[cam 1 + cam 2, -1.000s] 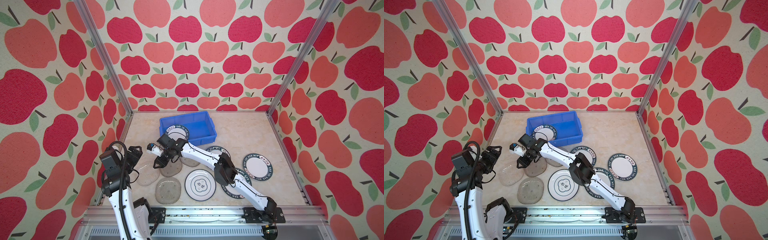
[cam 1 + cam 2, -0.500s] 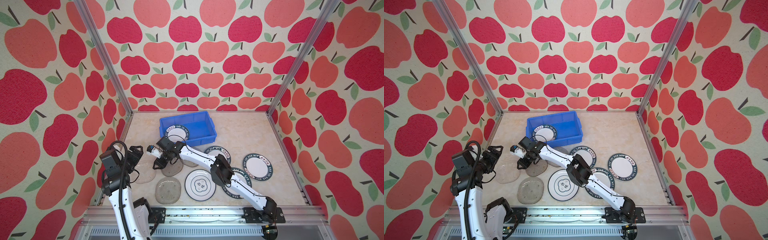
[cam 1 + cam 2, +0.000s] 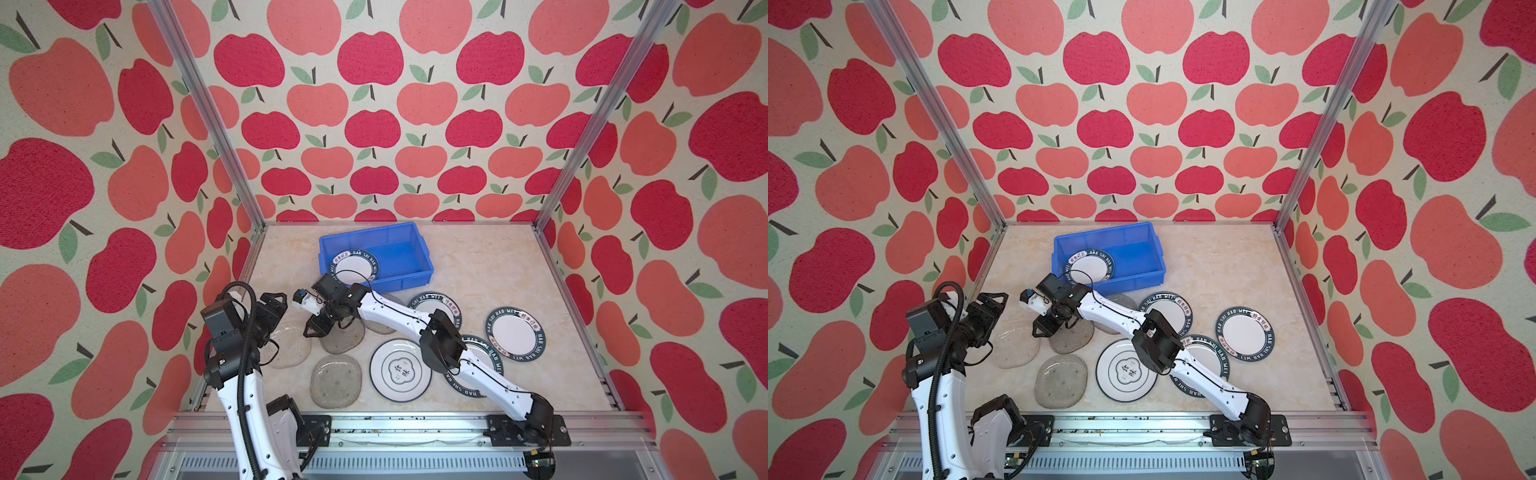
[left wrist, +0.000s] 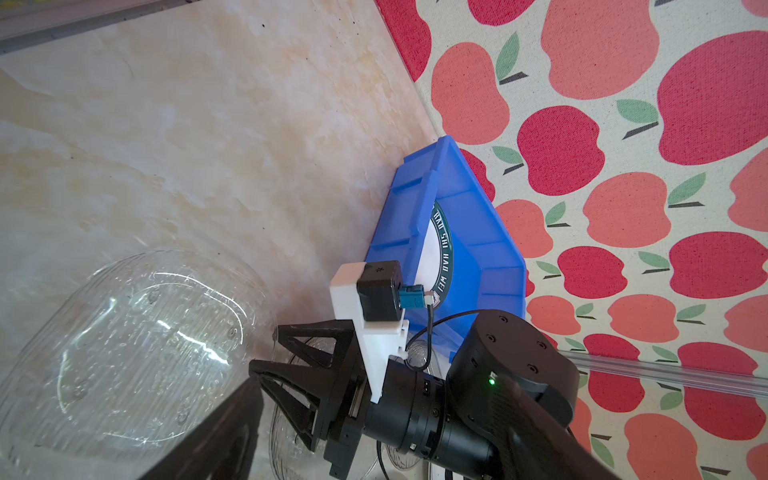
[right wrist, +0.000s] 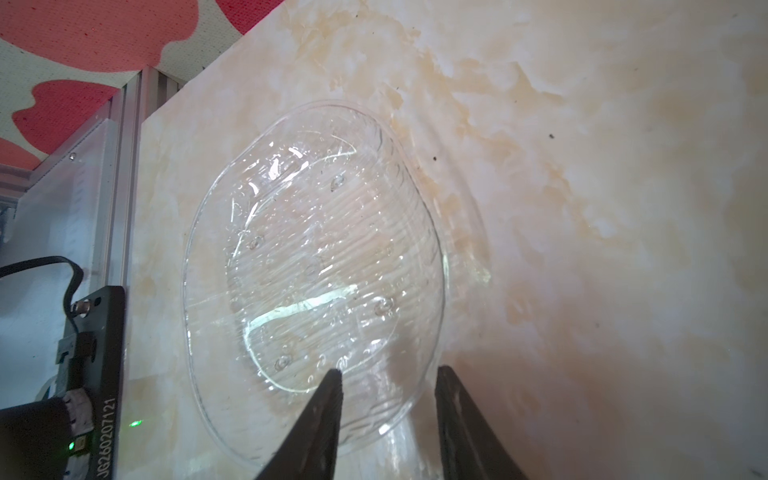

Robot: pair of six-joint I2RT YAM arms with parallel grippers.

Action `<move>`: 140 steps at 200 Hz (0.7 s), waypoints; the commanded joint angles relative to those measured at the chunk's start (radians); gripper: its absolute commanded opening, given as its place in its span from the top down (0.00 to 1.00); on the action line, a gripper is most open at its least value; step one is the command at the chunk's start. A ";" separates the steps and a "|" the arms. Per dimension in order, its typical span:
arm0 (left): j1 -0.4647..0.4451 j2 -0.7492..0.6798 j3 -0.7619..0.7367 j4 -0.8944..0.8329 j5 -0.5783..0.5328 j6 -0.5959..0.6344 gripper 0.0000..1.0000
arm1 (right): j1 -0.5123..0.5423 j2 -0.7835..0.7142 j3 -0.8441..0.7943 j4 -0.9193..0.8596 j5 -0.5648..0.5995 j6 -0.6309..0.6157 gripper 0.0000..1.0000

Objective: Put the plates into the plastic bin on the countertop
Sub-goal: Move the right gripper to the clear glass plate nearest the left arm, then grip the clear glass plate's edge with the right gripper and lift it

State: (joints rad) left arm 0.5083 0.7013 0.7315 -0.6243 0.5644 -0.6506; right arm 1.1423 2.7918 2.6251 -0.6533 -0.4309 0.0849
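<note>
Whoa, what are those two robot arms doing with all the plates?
They are putting plates into the blue bin. One green-rimmed plate already lies inside. The right tool reaches across, open, its tips straddling the rim of a clear glass plate on the countertop. The left tool hangs open nearby, holding nothing.

A mock kitchen inside a robot lab booth: apple-print walls [image 3: 374, 124] meet at aluminium posts [image 3: 208, 114], a marble-look countertop [image 3: 478, 257] serves as the floor, and a left arm [image 3: 245, 399] and a right arm [image 3: 390, 311] stand mounted on a slotted base rail [image 3: 415, 428] along the open front, cables trailing over them.
</note>
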 commanded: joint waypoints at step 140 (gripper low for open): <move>-0.044 -0.007 0.002 -0.026 -0.090 0.085 0.11 | 0.007 0.071 0.055 -0.028 -0.012 0.027 0.69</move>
State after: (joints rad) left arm 0.4706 0.7002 0.7273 -0.6281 0.4969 -0.5884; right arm 1.1435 2.8227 2.6606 -0.6552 -0.4320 0.1059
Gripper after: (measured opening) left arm 0.887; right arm 0.315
